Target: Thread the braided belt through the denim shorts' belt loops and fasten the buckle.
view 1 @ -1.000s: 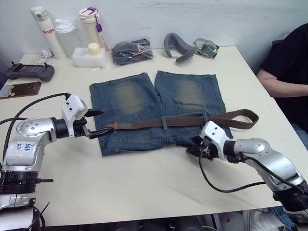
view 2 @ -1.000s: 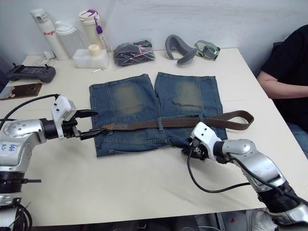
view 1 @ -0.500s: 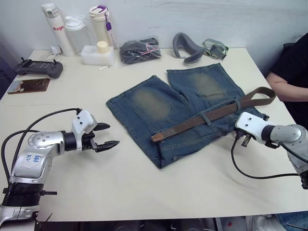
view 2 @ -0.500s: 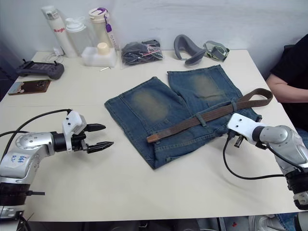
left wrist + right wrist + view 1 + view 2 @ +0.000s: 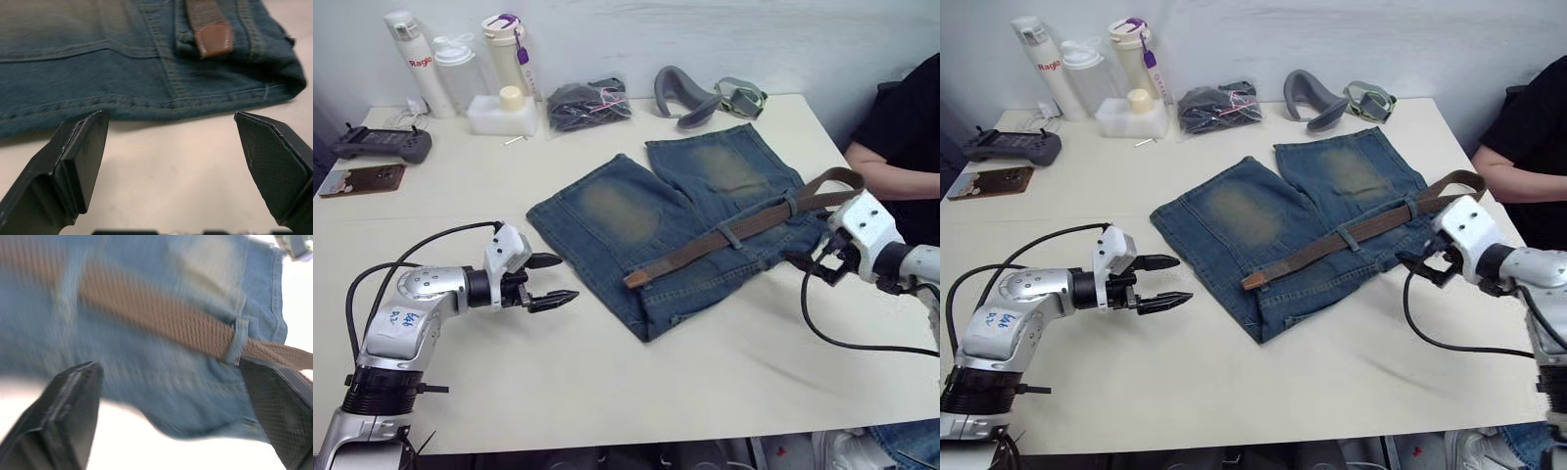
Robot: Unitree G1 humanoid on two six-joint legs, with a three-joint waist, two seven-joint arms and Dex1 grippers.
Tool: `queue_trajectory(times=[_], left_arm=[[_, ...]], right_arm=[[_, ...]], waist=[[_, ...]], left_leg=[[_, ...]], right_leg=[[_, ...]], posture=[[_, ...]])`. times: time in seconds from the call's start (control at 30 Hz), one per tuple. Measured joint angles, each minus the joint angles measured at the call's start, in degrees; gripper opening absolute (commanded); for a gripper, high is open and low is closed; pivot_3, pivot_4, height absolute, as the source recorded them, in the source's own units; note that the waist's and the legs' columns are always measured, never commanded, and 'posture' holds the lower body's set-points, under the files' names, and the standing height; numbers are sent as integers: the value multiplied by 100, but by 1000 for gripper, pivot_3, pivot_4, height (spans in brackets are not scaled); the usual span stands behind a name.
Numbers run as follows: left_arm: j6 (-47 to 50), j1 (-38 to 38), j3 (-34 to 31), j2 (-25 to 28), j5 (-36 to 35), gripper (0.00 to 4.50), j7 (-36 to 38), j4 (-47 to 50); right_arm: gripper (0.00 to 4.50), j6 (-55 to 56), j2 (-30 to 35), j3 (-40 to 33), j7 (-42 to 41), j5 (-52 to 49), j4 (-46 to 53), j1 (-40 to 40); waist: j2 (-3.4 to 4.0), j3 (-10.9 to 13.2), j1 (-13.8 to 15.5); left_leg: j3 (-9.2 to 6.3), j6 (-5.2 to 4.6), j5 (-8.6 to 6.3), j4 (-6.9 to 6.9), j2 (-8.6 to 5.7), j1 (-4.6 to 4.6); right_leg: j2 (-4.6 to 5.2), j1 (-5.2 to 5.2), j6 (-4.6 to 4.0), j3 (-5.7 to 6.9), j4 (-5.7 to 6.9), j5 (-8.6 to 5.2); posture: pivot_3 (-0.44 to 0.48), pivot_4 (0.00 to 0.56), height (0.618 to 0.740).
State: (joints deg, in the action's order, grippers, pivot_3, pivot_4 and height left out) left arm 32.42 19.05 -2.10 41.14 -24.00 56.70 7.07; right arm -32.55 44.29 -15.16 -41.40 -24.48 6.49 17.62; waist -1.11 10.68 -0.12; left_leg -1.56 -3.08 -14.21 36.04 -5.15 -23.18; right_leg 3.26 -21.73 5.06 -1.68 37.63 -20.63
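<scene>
Left wrist – belt tip (image 5: 213,40) beyond tool (image 5: 181,161)

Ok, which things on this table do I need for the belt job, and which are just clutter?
For the job:
- braided belt
- denim shorts
- belt loops

Lying about:
- three bottles
- white box
- bagged dark bundle
- grey neck pillow
- goggles
- controller
- smartphone

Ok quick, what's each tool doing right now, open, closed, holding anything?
Left tool: open, empty, near the blue denim shorts.
Right tool: open, empty, by the shorts' waist.
</scene>
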Motion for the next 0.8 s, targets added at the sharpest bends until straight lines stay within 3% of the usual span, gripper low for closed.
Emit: queue_trajectory(times=[0.2, 0.33, 0.5, 0.8], left_arm=[[151, 173, 58, -24, -135, 4500, 41, 176], [153, 170, 96, -23, -128, 4500, 19, 179], [124, 39, 94, 56, -21, 4500, -64, 153], [30, -64, 78, 48, 72, 4500, -292, 160]], right_arm=[[4480, -2530, -2113, -689, 2174, -3245, 1294, 36], [4480, -2925, -2884, -812, 3709, -5047, 1341, -329], [4480, -2917, -3042, -741, 4837, -5981, 1098, -761], [4480, -2519, -3400, -176, 5270, -6116, 362, -252]], waist=[[1, 0, -4], [1, 0, 18], [0, 0, -31], [0, 0, -115]], left_leg=[[0, 11, 5, -9, 2, -4], [0, 5, 6, -10, -5, -5], [9, -13, 5, -10, -17, -8], [10, -5, 14, -43, -10, -10]], right_leg=[[-5, -20, -3, -4, 14, -2], [1, -19, -5, -5, 13, -2], [11, -22, -4, -16, 10, -2], [6, -52, -5, -14, 25, -3]], posture=[[0, 150, 740], [0, 150, 740], [0, 150, 740], [0, 150, 740]])
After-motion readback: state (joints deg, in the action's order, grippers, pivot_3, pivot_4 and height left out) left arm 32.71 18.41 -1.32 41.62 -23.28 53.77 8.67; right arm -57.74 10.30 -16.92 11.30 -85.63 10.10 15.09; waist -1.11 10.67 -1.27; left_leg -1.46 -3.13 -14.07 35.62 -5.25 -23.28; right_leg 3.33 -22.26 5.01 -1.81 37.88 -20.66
